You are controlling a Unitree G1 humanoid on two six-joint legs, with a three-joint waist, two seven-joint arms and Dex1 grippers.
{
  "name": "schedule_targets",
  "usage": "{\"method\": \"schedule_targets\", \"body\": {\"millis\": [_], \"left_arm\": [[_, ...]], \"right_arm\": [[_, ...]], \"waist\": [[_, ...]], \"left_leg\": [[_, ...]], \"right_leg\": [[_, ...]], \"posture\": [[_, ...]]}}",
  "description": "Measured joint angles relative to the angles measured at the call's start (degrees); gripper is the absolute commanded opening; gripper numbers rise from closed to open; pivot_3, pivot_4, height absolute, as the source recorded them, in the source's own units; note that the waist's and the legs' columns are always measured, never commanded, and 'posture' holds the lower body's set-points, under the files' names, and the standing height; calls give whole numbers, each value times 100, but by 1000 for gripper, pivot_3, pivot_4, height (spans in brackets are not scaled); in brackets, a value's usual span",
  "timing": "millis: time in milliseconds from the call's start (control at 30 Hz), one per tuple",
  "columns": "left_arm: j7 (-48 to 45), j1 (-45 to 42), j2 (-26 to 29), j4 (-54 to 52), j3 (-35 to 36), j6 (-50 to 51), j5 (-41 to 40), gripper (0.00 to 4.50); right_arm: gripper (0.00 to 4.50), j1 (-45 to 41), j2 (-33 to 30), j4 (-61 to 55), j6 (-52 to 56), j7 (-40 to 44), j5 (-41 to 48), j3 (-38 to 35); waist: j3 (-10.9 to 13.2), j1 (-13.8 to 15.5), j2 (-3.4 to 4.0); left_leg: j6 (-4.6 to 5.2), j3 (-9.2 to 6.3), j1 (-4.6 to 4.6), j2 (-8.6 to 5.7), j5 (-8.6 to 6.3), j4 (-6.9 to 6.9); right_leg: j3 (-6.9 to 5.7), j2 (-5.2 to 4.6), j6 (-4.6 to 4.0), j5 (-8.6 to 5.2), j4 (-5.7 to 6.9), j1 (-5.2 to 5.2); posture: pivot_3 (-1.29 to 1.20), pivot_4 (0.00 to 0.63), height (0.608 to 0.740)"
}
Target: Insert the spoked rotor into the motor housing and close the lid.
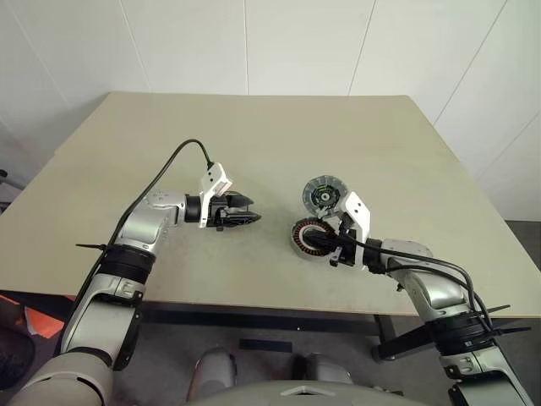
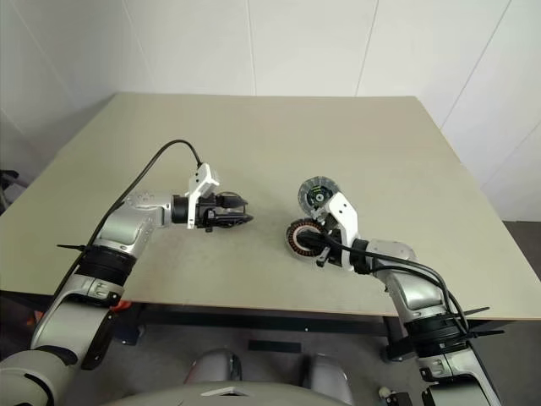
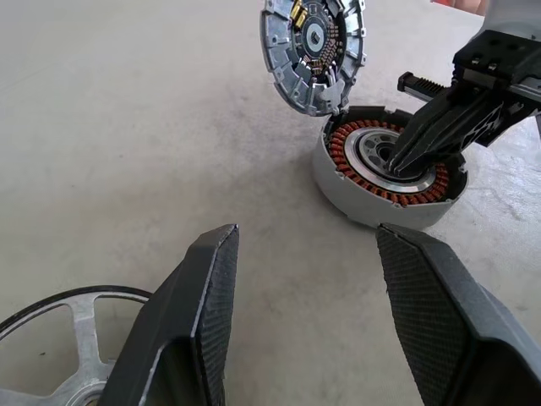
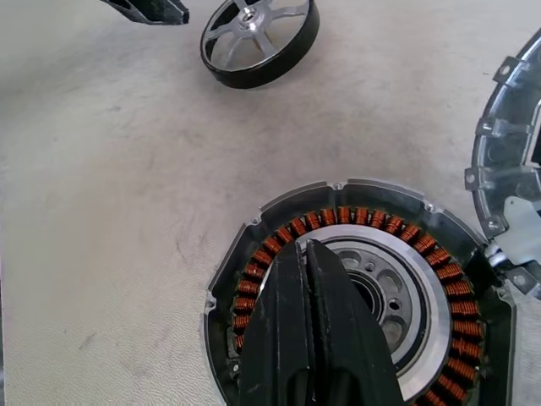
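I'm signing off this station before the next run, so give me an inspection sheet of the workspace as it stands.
Surface: beige table, bare apart from the job's things.
Motor housing: open, copper windings showing, rotor not inserted.
Lid: tilted up at the housing's edge, not closed.
Spoked rotor: lying on the table beside the left hand, apart from the housing.
Clutter: nothing seen.
Left hand: open, holding nothing, above the table.
Right hand: shut, fingertips over the housing's silver hub.
Cables: a black cable arches over the left arm; black cables loop along the right forearm.
Surroundings: white panelled wall.
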Motion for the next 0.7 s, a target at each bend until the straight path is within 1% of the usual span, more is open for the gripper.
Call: {"method": "schedule_targets", "body": {"millis": [233,300,433,500,600,700], "left_arm": [[-4,0,5,0,0,0,0,2763],[-5,0,4,0,0,-1,0,2763],[-4,0,3,0,0,-1,1,2763],[-5,0,2,0,0,-1,0,2763],[-5,0,14,0,1,-1,1,2763],[-6,0,16,0,1,-1,0,2763]], "right_arm": [[30,-23,9,117,-148,-50,-74,-34],[30,-96,156,259,60,-161,130,-274],[30,-441,562,317,795,-467,1023,-1110],[30,-647,611,307,1046,-565,1354,-1420],[30,-600,378,288,1034,-515,1220,-1271],[30,-423,368,289,1021,-478,1081,-1024]], "waist": [[0,-1,-1],[0,1,0],[0,-6,1],[0,2,2],[0,29,2],[0,28,2]], "left_leg": [[-2,0,17,0,0,0],[-2,0,15,0,0,0],[14,0,-4,0,10,0],[14,0,-9,1,10,0],[10,-1,-18,1,13,0],[8,1,-36,0,14,2]], "right_leg": [[0,0,1,0,0,14],[0,0,1,0,0,12],[0,0,-4,3,6,-8],[0,0,-5,2,6,-14],[-6,0,-5,2,2,-21],[-6,0,-5,2,2,-33]], "posture": [[0,0,740],[0,0,740],[0,0,740],[0,0,740],[0,0,740],[0,0,740]]}}
